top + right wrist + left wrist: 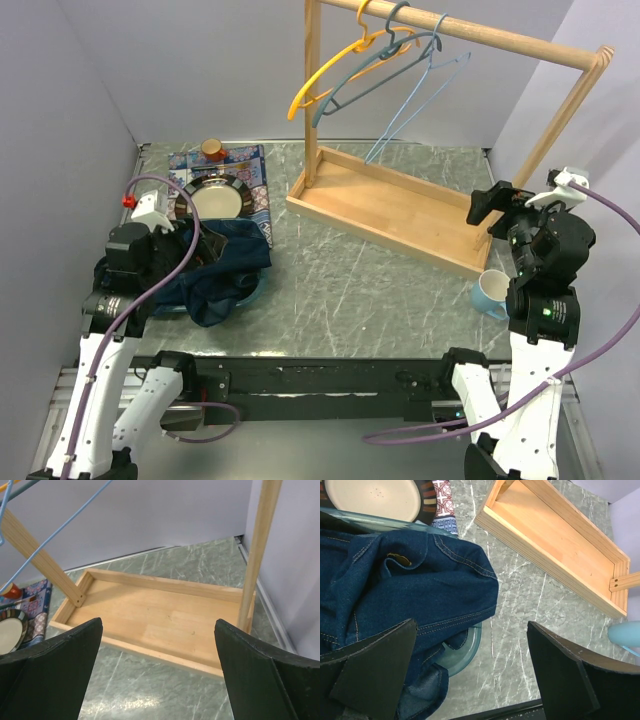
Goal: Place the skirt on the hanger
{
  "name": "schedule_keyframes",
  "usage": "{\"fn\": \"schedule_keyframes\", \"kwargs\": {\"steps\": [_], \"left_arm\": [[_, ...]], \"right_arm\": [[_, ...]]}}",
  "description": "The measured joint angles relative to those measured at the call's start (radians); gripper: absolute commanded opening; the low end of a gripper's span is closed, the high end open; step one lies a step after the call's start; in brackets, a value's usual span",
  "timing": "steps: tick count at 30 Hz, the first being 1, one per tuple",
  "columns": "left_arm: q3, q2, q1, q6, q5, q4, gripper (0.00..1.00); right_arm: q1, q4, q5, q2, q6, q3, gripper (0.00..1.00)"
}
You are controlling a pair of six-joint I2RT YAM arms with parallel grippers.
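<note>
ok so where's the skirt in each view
Top external: skirt heaped at lower left, just below the plate.
Left wrist: skirt fills the left half, draped over a glass bowl.
Right wrist: not in it.
Shared landmark: wooden tray, upper right at the left wrist, centre at the right wrist.

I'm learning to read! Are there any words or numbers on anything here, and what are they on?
No readable words or numbers anywhere.
The small tan tag on the denim skirt is too small to read.
The patterned cloth under the plate shows only shapes, no letters.
</note>
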Motion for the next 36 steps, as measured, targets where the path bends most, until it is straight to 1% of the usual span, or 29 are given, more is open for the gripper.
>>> {"fn": "schedule_keyframes", "kwargs": {"steps": [2, 3, 5, 8, 11, 12, 14, 16, 18, 21, 24, 27, 30, 33, 36], "left_arm": [[0.011, 0.003, 0.000, 0.000, 0.006, -0.013, 0.97], [0.016, 0.004, 0.000, 0.000, 0.008, -0.019, 0.97], [0.023, 0.010, 0.000, 0.000, 0.016, -0.024, 0.97], [0.034, 0.020, 0.000, 0.000, 0.029, -0.042, 0.97], [0.035, 0.036, -0.009, -0.001, 0.030, -0.062, 0.97], [0.035, 0.042, -0.017, -0.001, 0.028, -0.066, 0.97], [0.037, 0.065, -0.069, -0.006, -0.002, -0.083, 0.97], [0.043, 0.090, -0.154, -0.022, -0.054, -0.099, 0.97], [0.052, 0.130, -0.274, -0.049, -0.134, -0.112, 0.97], [0.070, 0.208, -0.420, -0.090, -0.254, -0.135, 0.99], [0.101, 0.309, -0.525, -0.133, -0.404, -0.171, 0.97], [0.144, 0.420, -0.584, -0.155, -0.538, -0.209, 0.92], [0.196, 0.517, -0.608, -0.154, -0.630, -0.241, 0.91], [0.231, 0.599, -0.619, -0.129, -0.695, -0.244, 0.87], [0.233, 0.643, -0.623, -0.092, -0.716, -0.243, 0.88]], "right_arm": [[0.000, 0.000, -0.030, 0.000, -0.005, 0.000, 1.00], [0.000, 0.000, -0.072, 0.000, -0.014, 0.000, 1.00], [-0.002, -0.001, -0.193, 0.000, -0.068, -0.002, 1.00], [0.002, -0.016, -0.476, -0.002, -0.212, -0.029, 1.00], [0.022, -0.038, -0.644, -0.003, -0.307, -0.086, 1.00], [0.026, -0.046, -0.678, -0.003, -0.329, -0.104, 1.00], [0.032, -0.048, -0.771, -0.002, -0.378, -0.171, 1.00], [0.033, -0.051, -0.842, 0.008, -0.417, -0.239, 1.00], [0.033, -0.043, -0.887, 0.012, -0.443, -0.309, 1.00], [0.033, -0.022, -0.911, 0.018, -0.460, -0.396, 1.00], [0.033, -0.012, -0.933, 0.007, -0.484, -0.452, 1.00], [0.033, -0.007, -0.947, 0.001, -0.512, -0.461, 1.00], [0.033, -0.005, -0.955, 0.001, -0.534, -0.461, 1.00], [0.033, -0.010, -0.962, 0.003, -0.555, -0.461, 1.00], [0.033, -0.016, -0.965, 0.003, -0.569, -0.461, 1.00]]}}
